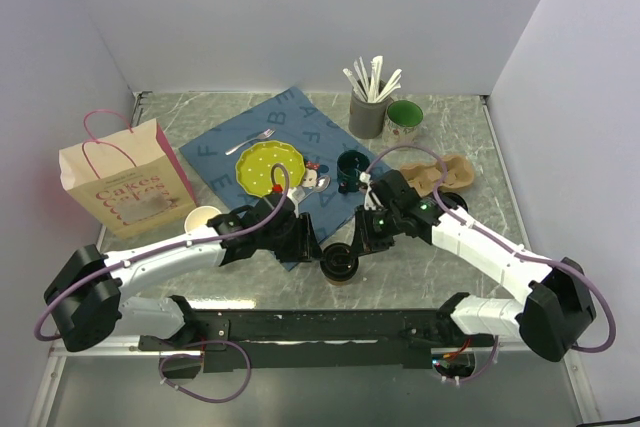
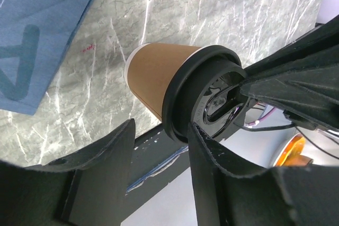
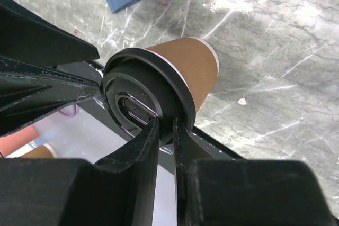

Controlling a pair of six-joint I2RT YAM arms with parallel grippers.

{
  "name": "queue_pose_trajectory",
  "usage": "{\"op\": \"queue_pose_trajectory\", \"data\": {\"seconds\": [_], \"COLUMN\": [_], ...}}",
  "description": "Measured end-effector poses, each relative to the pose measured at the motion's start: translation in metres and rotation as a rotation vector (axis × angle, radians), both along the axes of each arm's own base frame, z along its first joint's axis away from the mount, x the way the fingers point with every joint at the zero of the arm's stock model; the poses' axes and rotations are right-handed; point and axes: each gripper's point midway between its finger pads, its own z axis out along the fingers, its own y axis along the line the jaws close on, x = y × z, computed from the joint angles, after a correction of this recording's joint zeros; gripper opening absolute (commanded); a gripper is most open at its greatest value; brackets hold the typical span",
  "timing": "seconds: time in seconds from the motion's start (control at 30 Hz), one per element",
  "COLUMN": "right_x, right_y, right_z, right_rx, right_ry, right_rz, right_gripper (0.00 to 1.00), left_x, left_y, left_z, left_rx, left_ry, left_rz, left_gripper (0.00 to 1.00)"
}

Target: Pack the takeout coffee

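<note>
The takeout coffee, a brown paper cup with a black lid, is at the near edge of the table between my two grippers. My right gripper is shut on the rim of the lid; in the right wrist view the fingertips pinch the lid above the brown cup wall. My left gripper is open on the cup's left. In the left wrist view one finger touches the lid, the other stands apart from the cup.
A paper bag with pink handles stands at the left, a white-rimmed paper cup beside it. A blue cloth holds a yellow plate. A dark green mug, cutlery holder, second mug and cardboard carrier stand behind.
</note>
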Motion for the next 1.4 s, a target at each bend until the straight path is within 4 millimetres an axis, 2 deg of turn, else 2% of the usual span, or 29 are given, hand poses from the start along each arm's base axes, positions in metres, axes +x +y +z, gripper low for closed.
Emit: {"op": "queue_pose_trajectory", "data": {"seconds": [0.3,0.6,0.87,1.17,1.4], "right_x": [0.001,0.005,0.01,0.009,0.004], "right_y": [-0.001,0.001,-0.003,-0.008,-0.009], "right_z": [-0.011,-0.004,0.0,0.007,0.007], "right_rx": [0.042,0.032,-0.038,-0.068,-0.074], "right_ry": [-0.041,-0.053,-0.055,-0.043,-0.02], "right_rz": [-0.035,-0.024,-0.001,-0.001,-0.013], "right_gripper": [0.13,0.15,0.26,0.28,0.37], "left_x": [-0.001,0.003,0.01,0.013,0.018], "left_y": [-0.003,-0.007,-0.001,0.011,0.023], "left_z": [-0.008,-0.003,0.007,0.012,0.024], "left_rx": [-0.008,0.038,0.128,0.187,0.196], "left_ry": [0.028,0.018,-0.008,-0.026,-0.07], "left_rz": [0.024,0.027,0.03,0.047,0.089], "left_gripper": [0.48,0.51,0.58,0.62,0.69]}}
